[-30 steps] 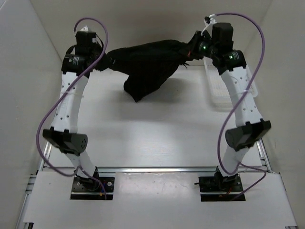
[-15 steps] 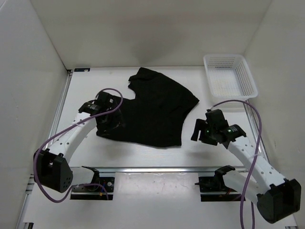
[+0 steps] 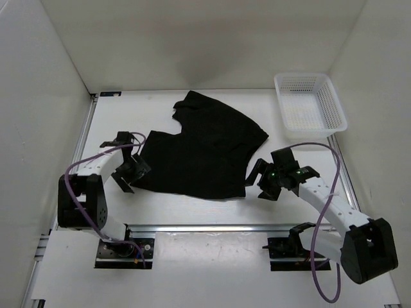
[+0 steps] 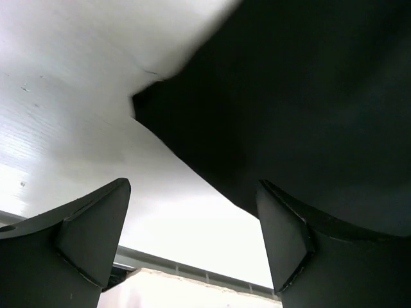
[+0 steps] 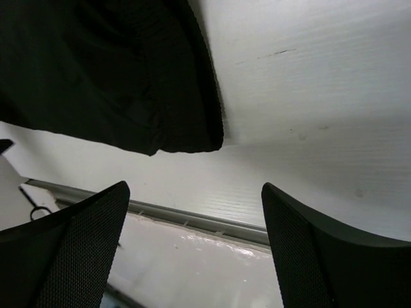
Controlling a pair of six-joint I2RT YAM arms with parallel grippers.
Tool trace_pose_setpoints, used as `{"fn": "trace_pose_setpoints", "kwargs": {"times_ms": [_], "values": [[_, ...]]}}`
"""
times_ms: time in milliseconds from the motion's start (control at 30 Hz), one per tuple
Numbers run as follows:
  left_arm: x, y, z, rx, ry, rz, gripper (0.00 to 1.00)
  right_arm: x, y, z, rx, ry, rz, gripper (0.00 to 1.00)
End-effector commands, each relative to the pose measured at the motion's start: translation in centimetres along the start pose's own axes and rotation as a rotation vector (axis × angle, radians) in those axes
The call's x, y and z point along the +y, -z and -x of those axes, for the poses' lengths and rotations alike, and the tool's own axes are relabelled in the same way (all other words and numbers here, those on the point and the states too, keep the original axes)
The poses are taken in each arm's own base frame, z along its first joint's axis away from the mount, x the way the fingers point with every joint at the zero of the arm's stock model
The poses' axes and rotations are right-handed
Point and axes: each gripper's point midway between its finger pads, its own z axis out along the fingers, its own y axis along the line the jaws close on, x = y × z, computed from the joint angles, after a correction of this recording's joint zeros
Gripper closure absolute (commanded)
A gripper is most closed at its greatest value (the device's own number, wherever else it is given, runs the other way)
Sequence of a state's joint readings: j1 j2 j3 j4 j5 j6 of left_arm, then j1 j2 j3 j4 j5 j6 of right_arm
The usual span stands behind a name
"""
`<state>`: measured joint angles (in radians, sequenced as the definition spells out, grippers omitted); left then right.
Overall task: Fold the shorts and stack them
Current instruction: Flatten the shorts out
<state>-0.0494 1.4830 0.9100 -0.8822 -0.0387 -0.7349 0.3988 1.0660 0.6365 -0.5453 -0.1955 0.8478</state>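
Observation:
The black shorts (image 3: 202, 151) lie spread flat on the white table, waistband toward the right side and one leg reaching the back left. My left gripper (image 3: 130, 176) stands open at their near left corner, holding nothing. In the left wrist view that gripper (image 4: 192, 184) frames bare table, and the shorts (image 4: 289, 96) fill the upper right behind its right finger. My right gripper (image 3: 260, 181) is open just off the near right corner. Between the right gripper (image 5: 194, 187) fingers there is only table, with the shorts (image 5: 96, 70) corner above them.
A white perforated basket (image 3: 337, 106) stands at the back right corner. A metal rail (image 3: 212, 226) runs along the near edge of the table, close below both grippers. White walls enclose the left, back and right sides.
A second ago both grippers held the shorts stretched in the air at the back. The shorts now lie flat, both grippers have opened, let go and drawn back toward the near edge.

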Motion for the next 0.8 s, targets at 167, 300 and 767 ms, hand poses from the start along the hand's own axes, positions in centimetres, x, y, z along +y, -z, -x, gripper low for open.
{"fn": "trace_pose_setpoints", "kwargs": {"times_ms": [167,300,767], "values": [[-0.5,-2.1,2.0,0.033,0.118,-0.057,0.15,2.1,-3.7,1.0,0.043,-0.077,0.083,0.19],[-0.8,-3.7,2.9,0.064,0.119,-0.029,0.36,2.3,-5.6,0.7,0.082,-0.052,0.063,0.29],[-2.1,1.2,4.7,-0.059,0.106,-0.156,0.90,0.1,-3.5,2.5,-0.025,0.104,-0.154,1.00]]}}
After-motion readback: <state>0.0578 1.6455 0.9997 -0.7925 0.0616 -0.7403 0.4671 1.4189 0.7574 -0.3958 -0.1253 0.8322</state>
